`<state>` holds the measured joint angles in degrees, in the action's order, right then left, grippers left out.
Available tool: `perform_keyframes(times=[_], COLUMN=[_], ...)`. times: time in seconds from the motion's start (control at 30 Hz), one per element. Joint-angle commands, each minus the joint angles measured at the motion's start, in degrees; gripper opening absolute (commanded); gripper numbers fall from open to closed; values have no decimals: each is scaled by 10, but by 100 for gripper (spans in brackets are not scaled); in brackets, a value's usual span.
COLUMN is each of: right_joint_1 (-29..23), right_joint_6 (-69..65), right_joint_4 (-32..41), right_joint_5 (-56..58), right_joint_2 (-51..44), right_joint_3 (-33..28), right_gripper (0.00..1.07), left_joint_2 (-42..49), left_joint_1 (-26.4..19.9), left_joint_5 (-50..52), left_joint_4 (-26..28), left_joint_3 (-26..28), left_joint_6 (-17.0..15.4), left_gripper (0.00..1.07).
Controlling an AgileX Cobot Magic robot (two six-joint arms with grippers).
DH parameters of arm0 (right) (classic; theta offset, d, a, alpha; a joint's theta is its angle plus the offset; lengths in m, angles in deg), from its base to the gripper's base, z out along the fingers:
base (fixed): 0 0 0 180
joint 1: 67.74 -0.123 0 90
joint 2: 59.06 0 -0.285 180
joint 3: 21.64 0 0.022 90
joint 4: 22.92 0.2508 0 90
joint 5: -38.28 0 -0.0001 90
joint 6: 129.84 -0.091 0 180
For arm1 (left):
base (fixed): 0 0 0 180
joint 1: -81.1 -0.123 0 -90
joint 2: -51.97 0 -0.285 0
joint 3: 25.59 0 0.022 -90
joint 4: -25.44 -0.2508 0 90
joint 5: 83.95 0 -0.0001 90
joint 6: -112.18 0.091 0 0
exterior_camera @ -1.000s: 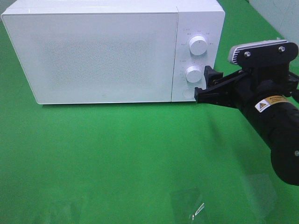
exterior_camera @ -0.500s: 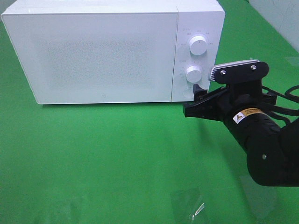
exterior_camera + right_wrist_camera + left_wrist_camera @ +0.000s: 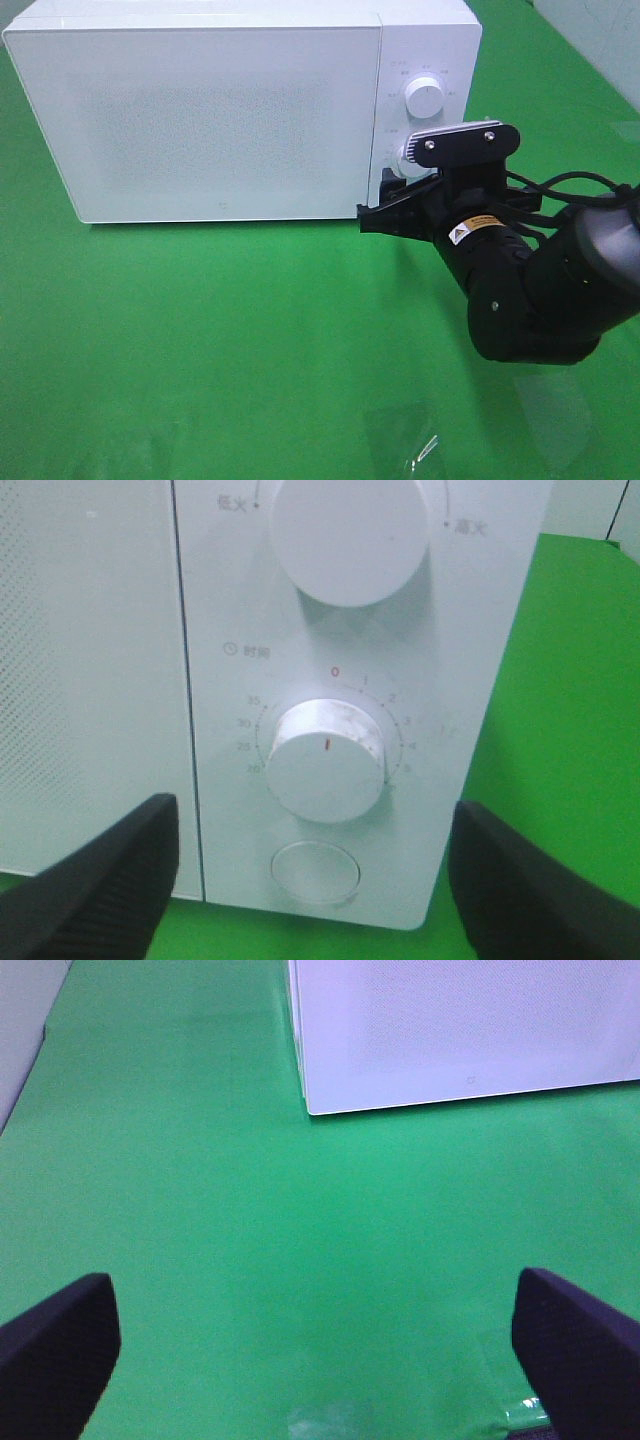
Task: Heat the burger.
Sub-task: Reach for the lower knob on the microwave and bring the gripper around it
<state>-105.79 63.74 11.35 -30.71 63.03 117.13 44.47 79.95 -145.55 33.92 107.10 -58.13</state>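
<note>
Burger: out of view, presumably inside shut microwave (image 3: 200,110); right gripper (image 3: 315,870), fingers wide and empty, newly slid leftward to timer dial (image 3: 327,760) for setting time; left gripper (image 3: 320,1360) fingers wide over bench (image 3: 250,1240).

Black right gripper (image 3: 374,202) and arm (image 3: 530,300), yellow warning sticker (image 3: 474,228), grey-topped wrist camera (image 3: 455,142) (two screws), black cables (image 3: 560,181).

You have a flat, matte green tabletop (image 3: 200,330) with a white boxy microwave oven (image 3: 210,120) standing on it, door shut. Well in front of the microwave's dial end lies a crumpled scrap of clear plastic film (image 3: 405,440).
</note>
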Motion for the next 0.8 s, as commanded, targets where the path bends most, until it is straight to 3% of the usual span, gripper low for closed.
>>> perform_keyframes(times=[0.03, 0.3, 0.8], right_joint_1=[1, 15, 28], right_joint_6=[1, 2, 5], right_joint_4=[2, 9, 6], right_joint_5=[-86, -83, -82], right_joint_2=[9, 45, 70], right_joint_3=[20, 69, 106], right_gripper=[72, 72, 72], left_joint_2=[10, 10, 10], left_joint_1=[-1, -1, -1], left_joint_5=[2, 2, 2], left_joint_4=[1, 1, 1], left_joint_3=[-3, -3, -3], left_joint_6=[-2, -2, -2], left_gripper=[100, 100, 100])
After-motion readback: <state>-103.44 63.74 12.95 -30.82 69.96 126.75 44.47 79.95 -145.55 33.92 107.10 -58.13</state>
